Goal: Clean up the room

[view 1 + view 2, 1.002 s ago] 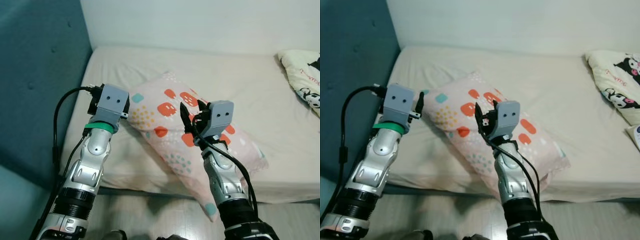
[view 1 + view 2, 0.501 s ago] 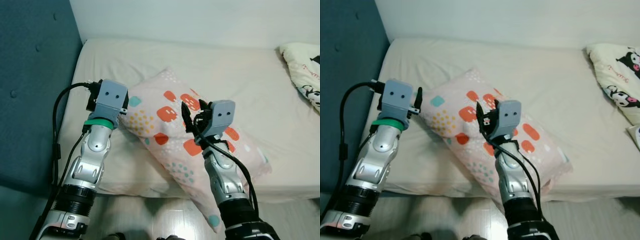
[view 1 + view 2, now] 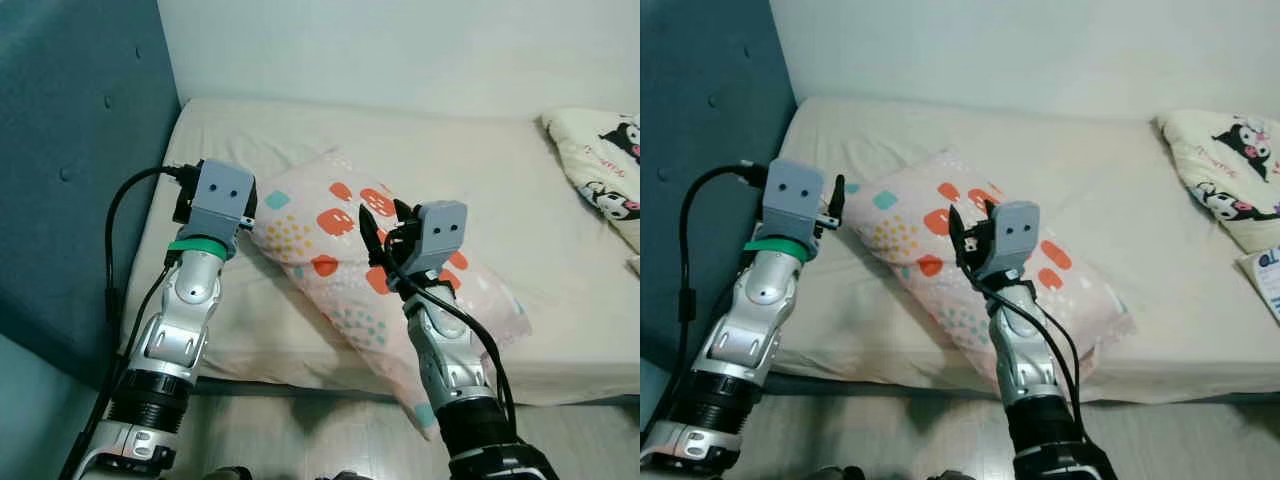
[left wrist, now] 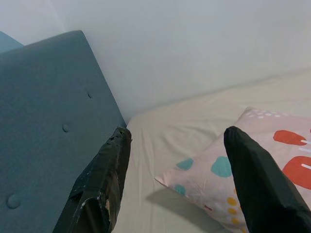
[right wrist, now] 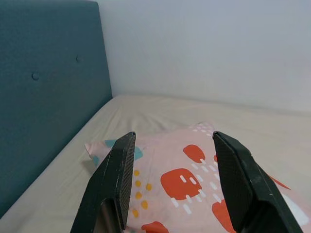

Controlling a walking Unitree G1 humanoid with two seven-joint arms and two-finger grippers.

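Left end effector (image 4: 175,145) spread wide above the bed (image 4: 194,116)

A patterned pillow's (image 4: 243,170) corner lies between its black fingers (image 4: 104,179); a teal tufted headboard (image 4: 48,121) stands alongside.

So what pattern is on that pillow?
Pale pink pillow with red-orange, teal and yellow-dotted shapes; clearest in the left eye view.

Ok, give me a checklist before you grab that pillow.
1. Left gripper open: ok.
2. Right gripper open: ok.
3. Pillow within view of both wrists: ok.
4. Jaws around the pillow: not ok, both hover above it.
5. Pillow fully on the bed: not ok, one corner hangs over the near edge.
6. Blanket clear of the pillow: ok.
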